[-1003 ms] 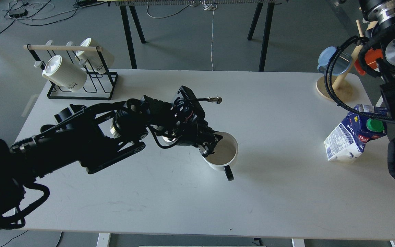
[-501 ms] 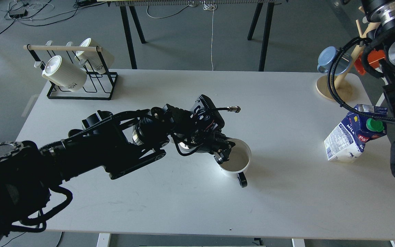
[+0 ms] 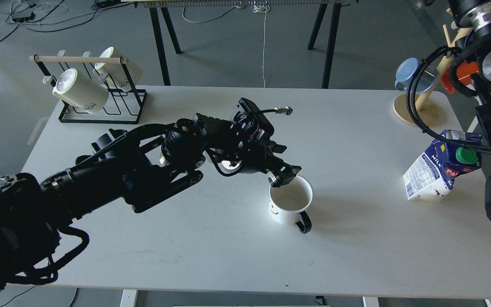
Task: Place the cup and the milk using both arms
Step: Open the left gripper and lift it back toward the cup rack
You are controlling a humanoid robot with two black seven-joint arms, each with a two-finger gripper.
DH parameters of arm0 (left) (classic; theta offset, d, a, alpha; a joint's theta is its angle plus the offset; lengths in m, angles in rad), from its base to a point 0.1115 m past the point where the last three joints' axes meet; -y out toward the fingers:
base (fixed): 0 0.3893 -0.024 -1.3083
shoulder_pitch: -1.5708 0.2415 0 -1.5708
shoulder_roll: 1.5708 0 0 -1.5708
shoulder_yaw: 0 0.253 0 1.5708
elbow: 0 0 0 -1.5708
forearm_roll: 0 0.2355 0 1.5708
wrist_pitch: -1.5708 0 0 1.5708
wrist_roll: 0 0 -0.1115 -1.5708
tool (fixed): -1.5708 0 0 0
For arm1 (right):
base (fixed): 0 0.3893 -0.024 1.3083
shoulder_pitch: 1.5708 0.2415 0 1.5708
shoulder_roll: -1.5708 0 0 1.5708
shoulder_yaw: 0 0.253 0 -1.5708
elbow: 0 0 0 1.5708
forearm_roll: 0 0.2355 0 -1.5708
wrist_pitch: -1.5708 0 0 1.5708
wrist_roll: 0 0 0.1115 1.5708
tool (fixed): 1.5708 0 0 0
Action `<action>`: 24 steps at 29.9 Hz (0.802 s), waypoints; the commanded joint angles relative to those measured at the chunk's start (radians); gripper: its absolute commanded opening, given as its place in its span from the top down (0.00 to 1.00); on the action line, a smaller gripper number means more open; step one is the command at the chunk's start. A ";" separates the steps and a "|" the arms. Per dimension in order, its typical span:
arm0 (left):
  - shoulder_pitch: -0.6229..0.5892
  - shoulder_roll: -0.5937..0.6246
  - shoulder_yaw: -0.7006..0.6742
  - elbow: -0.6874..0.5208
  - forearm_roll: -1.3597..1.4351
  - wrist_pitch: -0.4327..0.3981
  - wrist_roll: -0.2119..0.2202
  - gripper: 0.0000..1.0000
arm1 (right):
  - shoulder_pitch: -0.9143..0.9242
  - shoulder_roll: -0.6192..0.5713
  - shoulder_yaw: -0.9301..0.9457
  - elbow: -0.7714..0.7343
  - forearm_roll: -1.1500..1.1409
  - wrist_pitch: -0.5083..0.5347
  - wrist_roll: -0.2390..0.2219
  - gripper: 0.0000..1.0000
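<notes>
Cup: the white mug with a black handle and a small smiley face stands upright on the white table, near the middle and a little right of centre, its handle turned toward the near edge.

Left gripper: the left gripper sits at the mug's far rim, just above it. The fingers look wide apart and appear not to pinch the rim, though the dark, end-on view leaves that uncertain.

Milk: the blue and white milk carton with a green cap is at the table's right edge, standing upright, well apart from the mug.

Right gripper: the right arm fills the upper right corner above the carton; its fingertips cannot be made out, so whether it pinches the carton cannot be told.

Done: judging from its upright stance, the cup looks set in place.

Left: the carton already rests squarely on the table, so setting the milk down does not appear to remain.

Others: a black rack with two pale mugs, and a wooden stand bearing a blue cup, sit untouched at the far corners.
</notes>
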 commanded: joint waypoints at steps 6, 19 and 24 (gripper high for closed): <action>0.010 0.071 -0.380 0.003 -0.295 0.000 -0.012 0.05 | -0.016 -0.037 -0.002 0.001 -0.002 0.000 0.000 0.01; -0.007 0.196 -0.475 0.288 -1.375 0.102 -0.013 0.01 | -0.093 -0.084 0.003 0.040 -0.002 0.000 0.000 0.01; -0.051 0.220 -0.475 0.402 -1.782 0.093 -0.003 0.01 | -0.178 -0.115 0.004 0.122 0.001 0.000 -0.009 0.01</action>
